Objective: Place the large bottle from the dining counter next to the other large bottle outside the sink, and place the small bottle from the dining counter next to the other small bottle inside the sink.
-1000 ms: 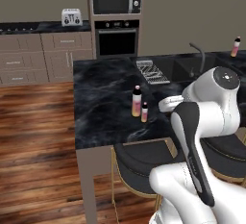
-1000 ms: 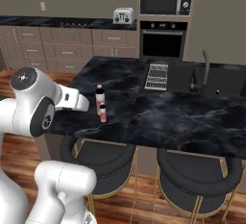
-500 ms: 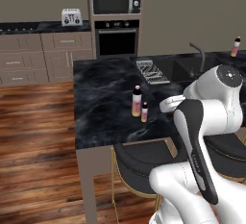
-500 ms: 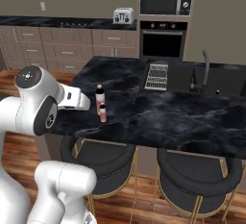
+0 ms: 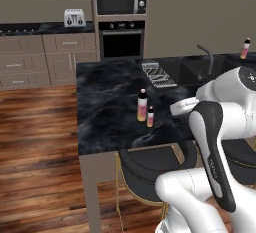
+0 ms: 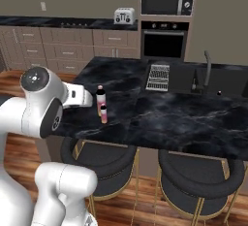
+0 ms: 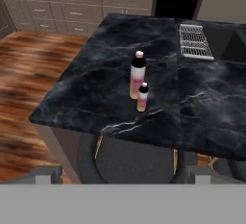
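On the black marble dining counter [image 5: 105, 102] a large bottle [image 5: 142, 105] [image 6: 100, 99] with a dark top and pink lower half stands upright. A small bottle [image 5: 150, 117] [image 6: 103, 114] stands right beside it, nearer the counter's front edge. In the hand view the large bottle [image 7: 137, 75] and small bottle [image 7: 142, 97] sit mid-frame, well ahead of my gripper [image 7: 124, 174]. Its fingertips [image 7: 45, 172] are spread wide, open and empty, back from the counter's front edge. The dark sink [image 5: 197, 69] [image 6: 181, 77] lies at the counter's far right. Another bottle [image 5: 245, 48] stands on the counter beyond it.
A ribbed drain rack [image 5: 157, 74] [image 6: 158, 71] [image 7: 194, 40] lies beside the sink, with a curved faucet [image 6: 207, 67] at the basin's near side. Round black stools [image 6: 101, 162] stand under the counter's front edge. Wood floor [image 5: 35, 142] spreads to the left, with cabinets, oven and toaster [image 5: 74, 17] behind.
My arm has shifted slightly. Both bottles stand where they were, and the gripper has stayed open.
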Controlling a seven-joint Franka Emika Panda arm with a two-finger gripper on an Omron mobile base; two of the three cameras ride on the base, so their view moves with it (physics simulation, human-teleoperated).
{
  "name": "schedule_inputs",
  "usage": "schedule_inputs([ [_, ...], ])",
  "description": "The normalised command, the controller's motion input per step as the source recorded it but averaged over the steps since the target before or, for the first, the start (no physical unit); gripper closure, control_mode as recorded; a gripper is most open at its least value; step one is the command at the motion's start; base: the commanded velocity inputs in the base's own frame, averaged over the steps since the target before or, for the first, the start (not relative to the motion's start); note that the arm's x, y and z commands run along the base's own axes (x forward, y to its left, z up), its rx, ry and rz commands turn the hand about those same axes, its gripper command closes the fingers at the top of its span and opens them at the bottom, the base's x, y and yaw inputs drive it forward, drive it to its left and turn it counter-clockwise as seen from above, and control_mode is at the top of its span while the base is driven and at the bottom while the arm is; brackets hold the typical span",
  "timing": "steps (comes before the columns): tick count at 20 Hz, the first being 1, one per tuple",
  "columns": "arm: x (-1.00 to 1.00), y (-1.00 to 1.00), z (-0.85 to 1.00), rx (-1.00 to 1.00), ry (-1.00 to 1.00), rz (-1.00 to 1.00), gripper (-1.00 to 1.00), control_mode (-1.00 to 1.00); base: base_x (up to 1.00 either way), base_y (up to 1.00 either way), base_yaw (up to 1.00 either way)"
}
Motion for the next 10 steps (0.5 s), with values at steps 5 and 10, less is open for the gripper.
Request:
schedule_inputs([
  [5, 0.0, -0.07, 0.22, 0.01, -0.12, 0.14, -1.0, -1.0, 0.0, 0.0, 0.0],
  [10, 0.0, -0.03, 0.14, 0.0, -0.14, 0.14, -1.0, -1.0, 0.0, 0.0, 0.0],
])
